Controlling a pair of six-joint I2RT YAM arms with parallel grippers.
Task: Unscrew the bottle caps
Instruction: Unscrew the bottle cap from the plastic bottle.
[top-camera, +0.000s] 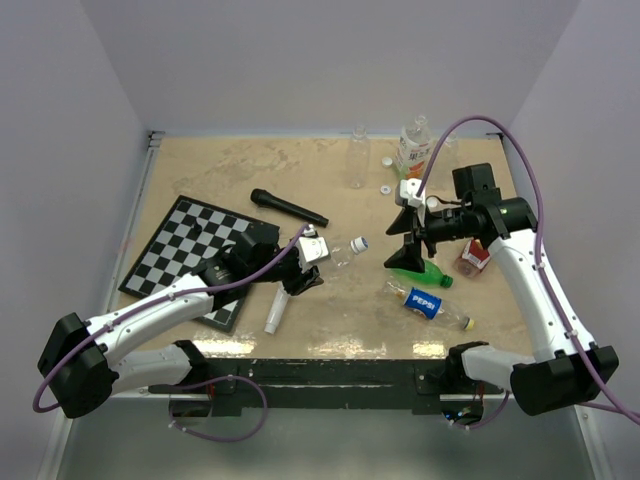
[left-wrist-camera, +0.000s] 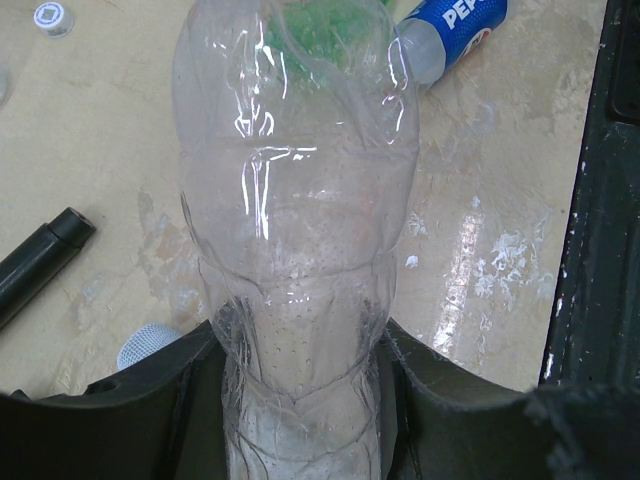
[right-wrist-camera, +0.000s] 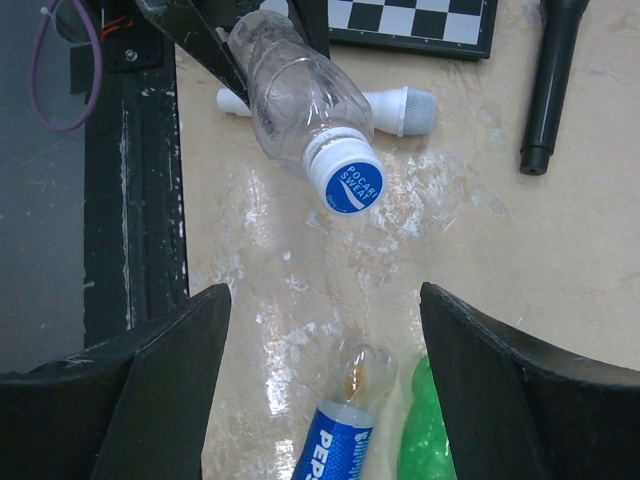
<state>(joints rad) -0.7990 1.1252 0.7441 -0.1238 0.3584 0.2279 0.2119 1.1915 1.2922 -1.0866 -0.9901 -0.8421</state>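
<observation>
Over the middle of the table (top-camera: 230, 170), the blue cap (right-wrist-camera: 346, 184) sits screwed on the clear bottle (left-wrist-camera: 295, 250) your left jaws clamp by its body. Your right jaws gape wide, empty, facing that cap. The table is scuffed beige between plain white walls (top-camera: 330, 60).

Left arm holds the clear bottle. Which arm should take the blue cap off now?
Right. The right gripper is open and empty, jaws facing the blue Pocari Sweat cap head-on. The left gripper is shut on the clear bottle, so it can only brace.
</observation>
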